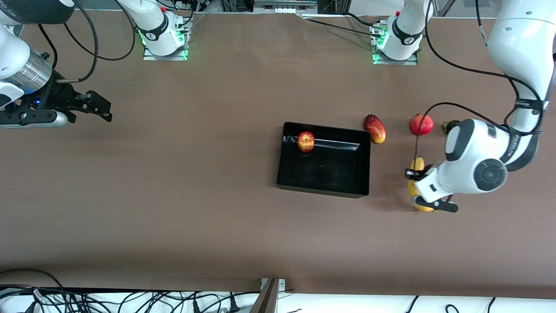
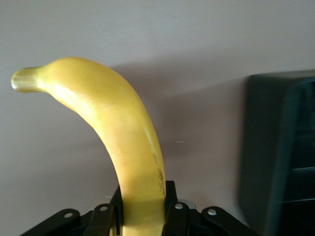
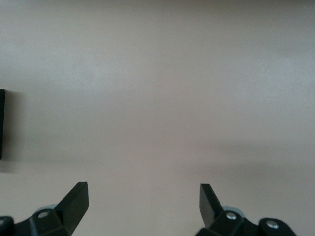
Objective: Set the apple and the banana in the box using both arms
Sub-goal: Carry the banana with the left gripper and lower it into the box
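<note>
The left hand (image 1: 420,188) is clamped on the banana (image 1: 418,165), gripping it low on its body so that most of the fruit curves out past the fingers (image 2: 173,209) toward the stem end; in the left wrist view the yellow skin fills the gap between the two black fingers completely. The banana is lifted off the counter (image 1: 195,195). It hangs over the left arm's end of the counter, just beside the box (image 1: 323,187) and apart from it, with one dark wall of the box showing in the left wrist view. The apple (image 1: 306,141) already lies inside the box, close to the wall that faces the robots' bases. On the counter near the box, toward the left arm's end, lie a red-yellow mango (image 1: 375,128) and a round red fruit (image 1: 421,124), both nearer the bases than the banana is. The right hand (image 1: 97,111) waits over bare counter at the right arm's end, well apart from the box, its fingers (image 3: 75,201) spread wide with nothing between them.
</note>
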Robot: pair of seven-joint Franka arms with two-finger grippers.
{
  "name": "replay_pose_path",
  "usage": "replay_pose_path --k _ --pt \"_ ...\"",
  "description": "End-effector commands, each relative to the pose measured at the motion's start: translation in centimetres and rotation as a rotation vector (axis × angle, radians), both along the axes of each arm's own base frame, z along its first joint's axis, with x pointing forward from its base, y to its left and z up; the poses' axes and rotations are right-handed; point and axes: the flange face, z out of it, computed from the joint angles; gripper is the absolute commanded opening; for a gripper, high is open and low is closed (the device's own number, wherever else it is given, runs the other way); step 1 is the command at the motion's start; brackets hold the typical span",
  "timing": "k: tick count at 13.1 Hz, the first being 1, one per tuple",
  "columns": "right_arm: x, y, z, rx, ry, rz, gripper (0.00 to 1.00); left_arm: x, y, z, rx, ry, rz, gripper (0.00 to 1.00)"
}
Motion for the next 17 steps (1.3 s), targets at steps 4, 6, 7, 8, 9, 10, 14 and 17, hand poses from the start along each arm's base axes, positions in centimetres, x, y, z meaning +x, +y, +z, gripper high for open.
replay_pose_path --k 4,6,7,8,9,10,14,17 --pt "0.4 -0.1 0.3 -0.016 -0.004 -0.005 1.0 -3.2 -11.8 5.4 -0.022 -0.011 0.078 0.0" --pt "0.4 -0.1 0.4 -0.016 -0.005 -0.005 1.0 -4.8 -16.2 6.3 -0.046 -0.029 0.068 0.0" --pt "0.4 -0.1 0.4 -0.016 -0.005 -0.005 1.0 -5.7 -18.0 5.9 -0.061 -0.044 0.063 0.0" --pt "0.4 -0.1 0.3 -0.016 -0.004 -0.005 1.0 -6.3 -19.5 5.2 -0.077 -0.07 0.07 0.0" --pt "0.4 -0.1 0.4 -0.016 -0.005 -0.005 1.0 -7.0 -20.9 4.0 -0.102 -0.094 0.079 0.0" --pt "0.4 -0.1 0.4 -0.015 -0.005 -0.006 1.0 -7.7 -21.7 2.5 -0.102 -0.119 0.071 0.0" --pt "0.4 -0.1 0.3 -0.016 -0.004 -0.005 1.0 -9.0 -22.1 -2.3 -0.06 -0.145 0.04 0.0" --pt "0.5 -0.3 0.3 -0.016 -0.004 -0.008 1.0 -10.5 -21.8 -5.7 -0.045 -0.177 0.005 0.0"
